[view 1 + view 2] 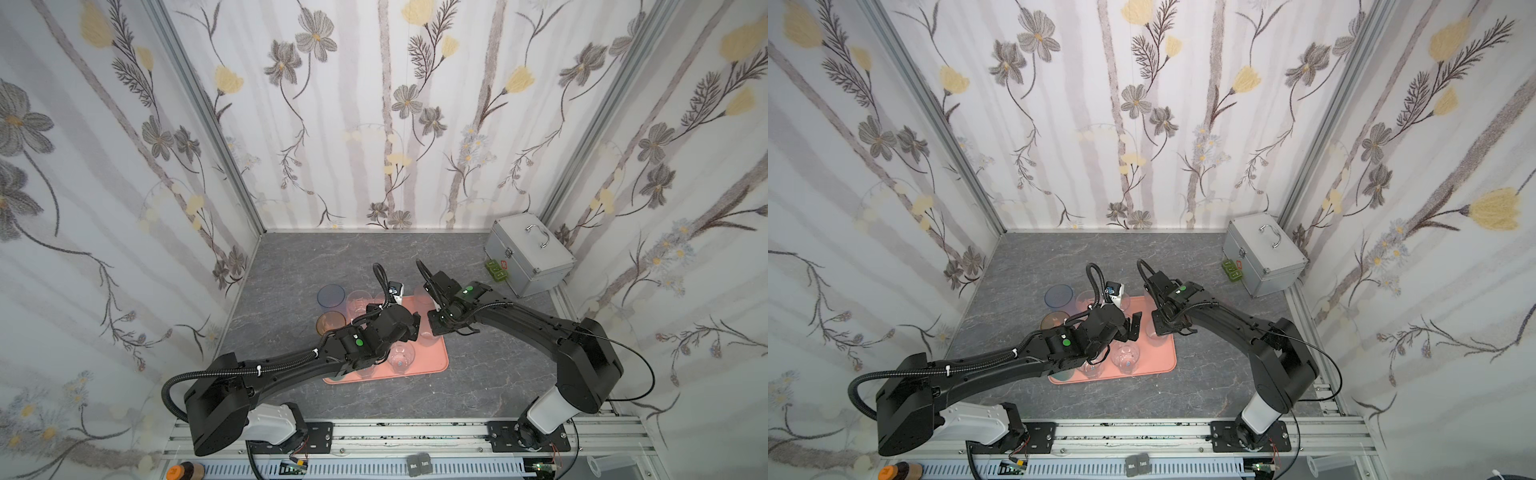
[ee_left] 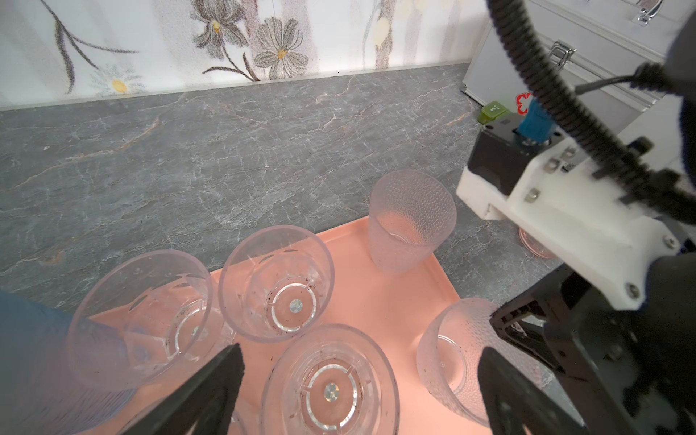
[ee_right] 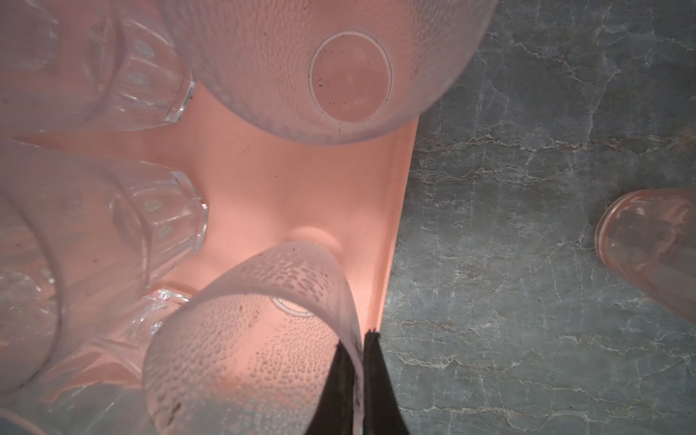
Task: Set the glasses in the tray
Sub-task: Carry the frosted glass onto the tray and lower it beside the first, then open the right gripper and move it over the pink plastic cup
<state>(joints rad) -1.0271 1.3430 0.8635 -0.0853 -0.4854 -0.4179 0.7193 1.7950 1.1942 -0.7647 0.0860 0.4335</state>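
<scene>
right gripper (image 3: 362,339) pinching frosted glass (image 3: 244,339) wall | left gripper (image 2: 359,350) wide over clear glass (image 2: 331,391)

A red-outlined cross sign (image 2: 524,103) is showing low on the silver case (image 1: 530,253) at the far right. 2 small dark tags (image 1: 419,464) on the near rail (image 1: 415,432) are carrying white lettering too small to read. The green object's (image 2: 494,109) markings are staying illegible.

Soft, even light; edges bend, and nearest glasses (image 3: 113,75) blur.
</scene>
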